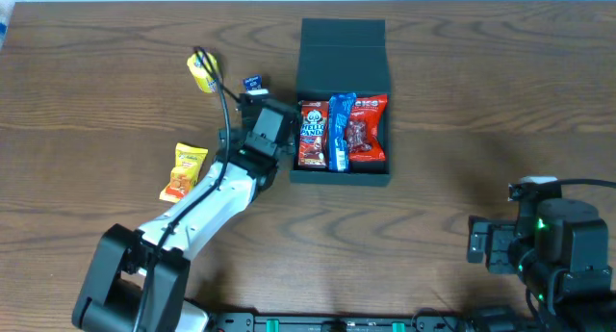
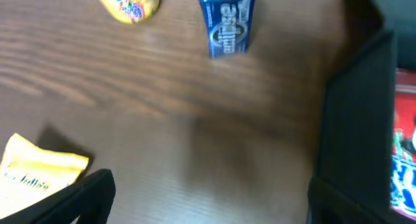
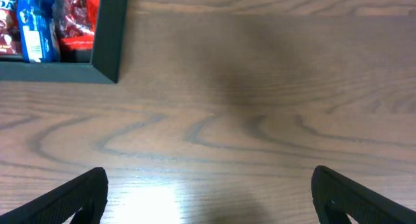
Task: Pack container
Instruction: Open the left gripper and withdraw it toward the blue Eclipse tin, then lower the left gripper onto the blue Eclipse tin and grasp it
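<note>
Container stands at centre-rear of the worktop, lid flap folded back so the top is free for loading; three packets lie side by side inside. Left hand, fingers apart and empty, hovers just beside the container's left wall facing a small blue packet, judged the next pick. Right hand, likewise apart and empty, sits well clear at near right, apparently to keep the loading area free
</note>
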